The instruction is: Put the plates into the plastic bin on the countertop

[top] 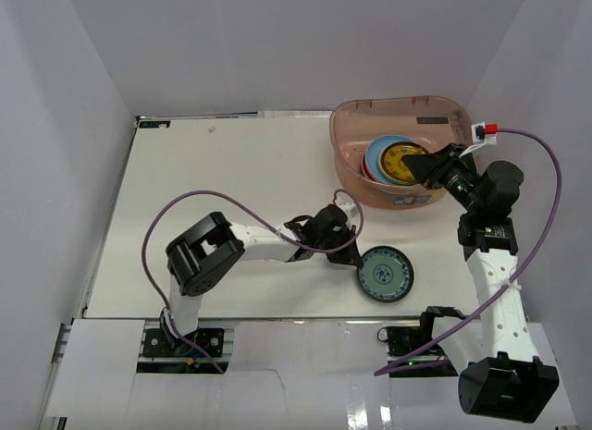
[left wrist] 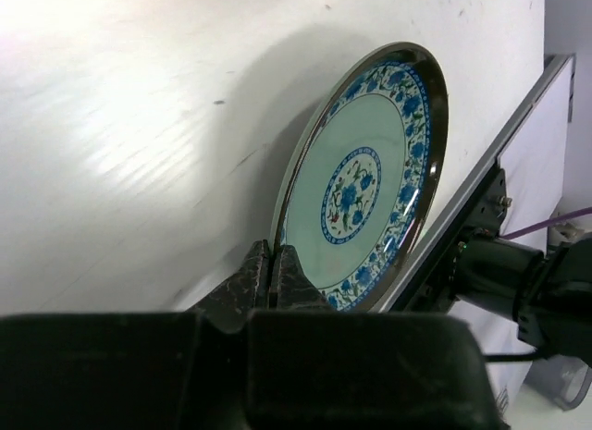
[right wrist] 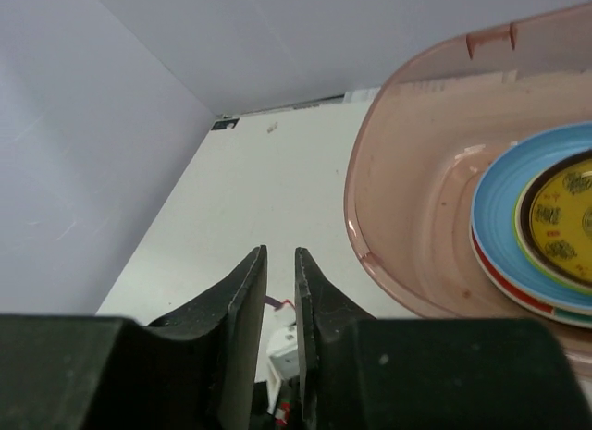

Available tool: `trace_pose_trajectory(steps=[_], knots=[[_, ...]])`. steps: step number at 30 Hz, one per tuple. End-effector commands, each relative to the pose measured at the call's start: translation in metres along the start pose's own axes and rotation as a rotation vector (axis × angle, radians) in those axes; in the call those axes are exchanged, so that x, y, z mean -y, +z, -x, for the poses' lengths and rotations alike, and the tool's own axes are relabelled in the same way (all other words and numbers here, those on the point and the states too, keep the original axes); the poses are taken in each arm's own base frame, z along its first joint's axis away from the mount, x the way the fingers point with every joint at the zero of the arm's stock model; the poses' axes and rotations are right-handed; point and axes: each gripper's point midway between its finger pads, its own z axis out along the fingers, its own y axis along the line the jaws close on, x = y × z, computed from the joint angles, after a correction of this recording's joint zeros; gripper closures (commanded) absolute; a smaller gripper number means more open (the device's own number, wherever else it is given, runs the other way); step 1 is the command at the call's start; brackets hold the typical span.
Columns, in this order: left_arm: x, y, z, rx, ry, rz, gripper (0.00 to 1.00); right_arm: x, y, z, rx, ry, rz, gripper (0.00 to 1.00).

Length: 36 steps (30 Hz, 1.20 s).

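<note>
Plates [top: 396, 160] lie stacked in the bin [top: 347, 157]: an amber one on top, light blue under it, a red edge below that; a blue-patterned plate [top: 385, 275] is outside, just above the table [top: 231, 190], near its front edge; left jaws pinch its rim; right jaws, narrowly apart and empty, hang over the bin's near rim.

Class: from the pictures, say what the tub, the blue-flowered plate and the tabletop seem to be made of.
Plastic bin: translucent pinkish plastic, glossy; the light surface beneath shows through it. White-blue patterned plate: glazed ceramic or melamine, cannot tell; shiny, with a dark gleaming rim. Countertop: white laminate or painted board, probably; smooth, faint sheen under the light.
</note>
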Motion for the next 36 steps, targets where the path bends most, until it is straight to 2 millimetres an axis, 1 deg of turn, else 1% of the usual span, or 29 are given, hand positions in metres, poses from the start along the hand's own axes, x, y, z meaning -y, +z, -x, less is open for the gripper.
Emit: trace_pose_trajectory(steps=[1,2,3,4,5,6,7,8,10,11,12,13,14,16,17,18,19,20,21,22,23,24,26,27,29,30,32,33,36], knots=[[0.041,-0.063,0.055,0.154,-0.004,-0.104,1.00,-0.027,-0.002,0.043,0.098,-0.061,0.037,0.74],[0.040,-0.076,0.068,0.187,-0.011,-0.111,1.00,-0.031,-0.004,0.054,0.118,-0.086,0.025,0.72],[0.043,-0.088,0.077,0.211,-0.015,-0.125,1.00,-0.031,-0.004,0.058,0.124,-0.100,0.009,0.70],[0.052,-0.109,0.086,0.241,-0.011,-0.156,1.00,-0.026,-0.006,0.066,0.152,-0.113,-0.038,0.68],[0.046,-0.122,0.102,0.278,-0.024,-0.151,1.00,-0.022,-0.008,0.069,0.156,-0.129,-0.071,0.67],[0.048,-0.138,0.111,0.304,-0.020,-0.152,1.00,-0.018,-0.012,0.072,0.171,-0.137,-0.104,0.66],[0.050,-0.148,0.125,0.340,-0.018,-0.145,1.00,-0.009,-0.014,0.076,0.197,-0.141,-0.162,0.63],[0.043,-0.158,0.140,0.376,-0.021,-0.126,1.00,0.001,-0.016,0.073,0.186,-0.150,-0.205,0.62],[0.034,-0.172,0.157,0.409,-0.015,-0.080,1.00,0.017,-0.020,0.074,0.202,-0.156,-0.293,0.59],[0.035,-0.186,0.182,0.465,-0.012,-0.075,1.00,0.023,-0.022,0.072,0.198,-0.165,-0.323,0.59],[0.033,-0.190,0.192,0.477,0.001,-0.057,1.00,0.028,-0.023,0.071,0.200,-0.167,-0.344,0.58],[0.024,-0.185,0.202,0.487,-0.001,-0.025,1.00,0.034,-0.024,0.072,0.210,-0.168,-0.375,0.57],[0.035,-0.197,0.230,0.554,0.021,-0.017,1.00,0.037,-0.025,0.072,0.211,-0.167,-0.387,0.57],[0.036,-0.193,0.249,0.566,0.036,0.006,1.00,0.045,-0.025,0.072,0.209,-0.180,-0.423,0.56],[0.026,-0.175,0.255,0.551,0.030,0.027,1.00,0.050,-0.027,0.072,0.207,-0.186,-0.448,0.56],[0.042,-0.181,0.276,0.589,0.049,0.002,1.00,0.055,-0.029,0.074,0.206,-0.214,-0.479,0.56],[0.042,-0.175,0.285,0.591,0.048,0.001,1.00,0.066,-0.035,0.076,0.212,-0.223,-0.547,0.56],[0.025,-0.146,0.289,0.555,0.035,0.029,1.00,0.074,-0.040,0.079,0.219,-0.235,-0.600,0.56],[0.041,-0.152,0.312,0.597,0.050,0.013,1.00,0.078,-0.044,0.081,0.224,-0.246,-0.640,0.56],[0.038,-0.144,0.321,0.598,0.046,0.022,1.00,0.086,-0.052,0.086,0.237,-0.263,-0.706,0.56],[0.015,-0.111,0.323,0.558,0.028,0.053,1.00,0.088,-0.055,0.086,0.239,-0.268,-0.725,0.56],[0.035,-0.119,0.345,0.601,0.047,0.017,1.00,0.090,-0.055,0.086,0.238,-0.277,-0.736,0.56],[0.032,-0.103,0.358,0.605,0.044,0.005,1.00,0.090,-0.053,0.083,0.229,-0.276,-0.730,0.56],[0.031,-0.089,0.366,0.608,0.049,-0.018,1.00,0.089,-0.050,0.081,0.223,-0.274,-0.718,0.56],[0.034,-0.078,0.374,0.629,0.049,-0.066,1.00,0.086,-0.043,0.077,0.212,-0.260,-0.675,0.57],[0.027,-0.067,0.371,0.619,0.046,-0.079,1.00,0.081,-0.038,0.072,0.199,-0.254,-0.635,0.57],[0.029,-0.063,0.378,0.659,0.053,-0.113,1.00,0.075,-0.031,0.069,0.199,-0.237,-0.585,0.57],[0.024,-0.055,0.374,0.650,0.045,-0.124,1.00,0.072,-0.026,0.062,0.180,-0.228,-0.548,0.57],[0.030,-0.047,0.376,0.658,0.043,-0.194,1.00,0.059,-0.018,0.055,0.167,-0.205,-0.463,0.57]])
